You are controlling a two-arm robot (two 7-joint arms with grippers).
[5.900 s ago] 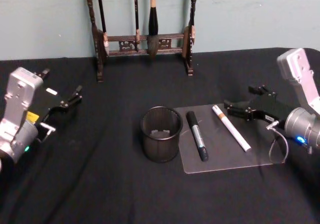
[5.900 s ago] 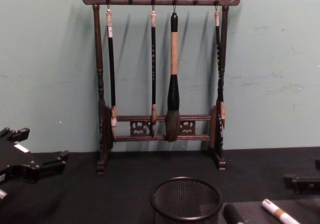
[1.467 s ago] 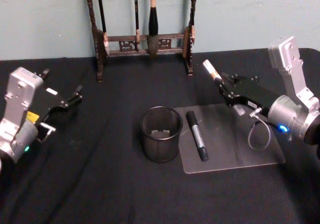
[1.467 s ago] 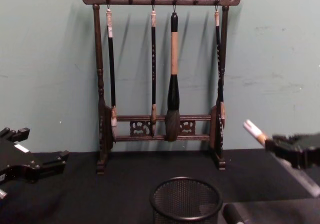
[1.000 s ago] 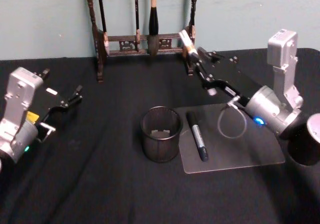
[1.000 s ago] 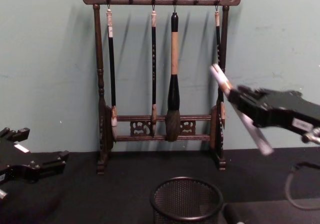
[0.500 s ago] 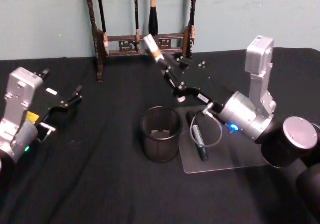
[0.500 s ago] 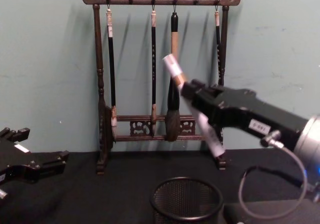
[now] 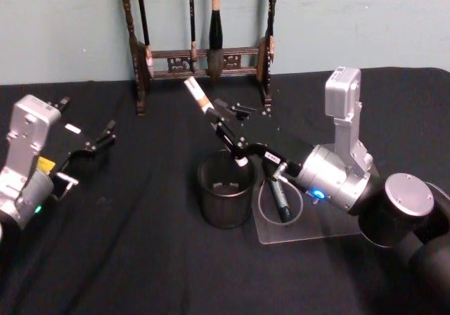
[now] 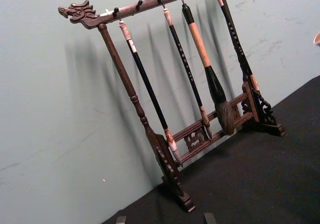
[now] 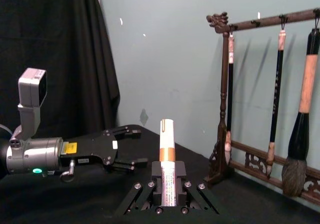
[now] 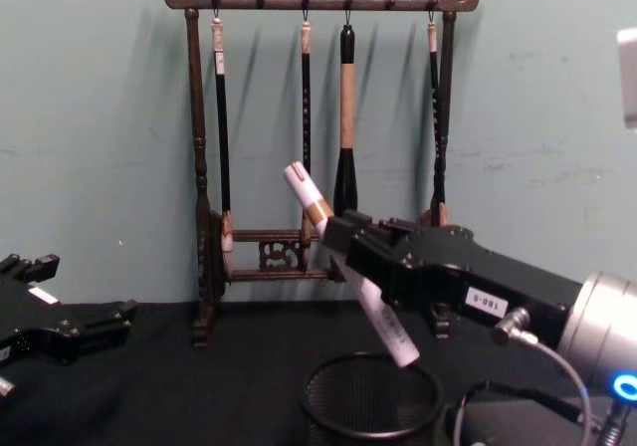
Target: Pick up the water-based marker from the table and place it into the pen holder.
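The water-based marker, white with a tan-gold band, is held tilted in my right gripper, which is shut on its middle. Its lower end hangs just over the mouth of the pen holder, a black mesh cup on the table. From the chest, the marker slants down-right toward the pen holder, with the right gripper around it. The right wrist view shows the marker between the gripper's fingers. My left gripper rests open at the far left.
A black marker lies on a clear mat right of the cup. The carved wooden brush rack with hanging brushes stands at the back against the wall, close behind the raised marker. Bare black cloth lies in front and to the left.
My right arm has swung left and lowered with the marker, from in front of the rack to just above the cup's mouth. The left arm has not moved.
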